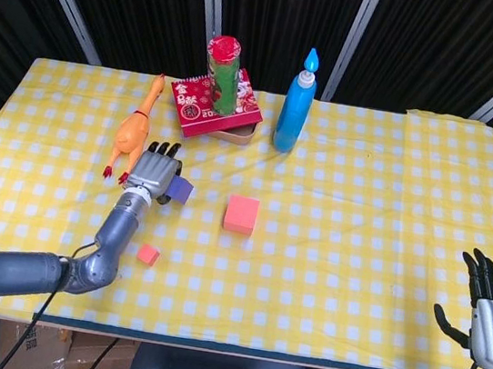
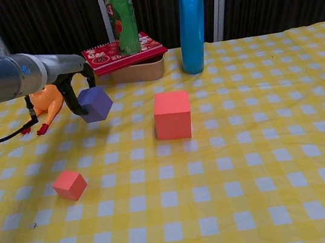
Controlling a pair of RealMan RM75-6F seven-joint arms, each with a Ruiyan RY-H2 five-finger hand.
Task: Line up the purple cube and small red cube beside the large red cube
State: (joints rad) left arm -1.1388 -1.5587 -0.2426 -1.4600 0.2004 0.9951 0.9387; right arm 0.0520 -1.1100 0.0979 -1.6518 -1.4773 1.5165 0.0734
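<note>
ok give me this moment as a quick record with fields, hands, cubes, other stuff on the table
left hand: holds the purple cube in its fingers, lifted off the cloth
right hand: empty, fingers apart, at the table's near right edge
large red cube: on the cloth, mid table, untouched
small red cube: on the cloth, near left, apart from the others
backdrop: rubber chicken, tin with a green can on it, blue bottle
task state: neither cube lined up yet
</note>
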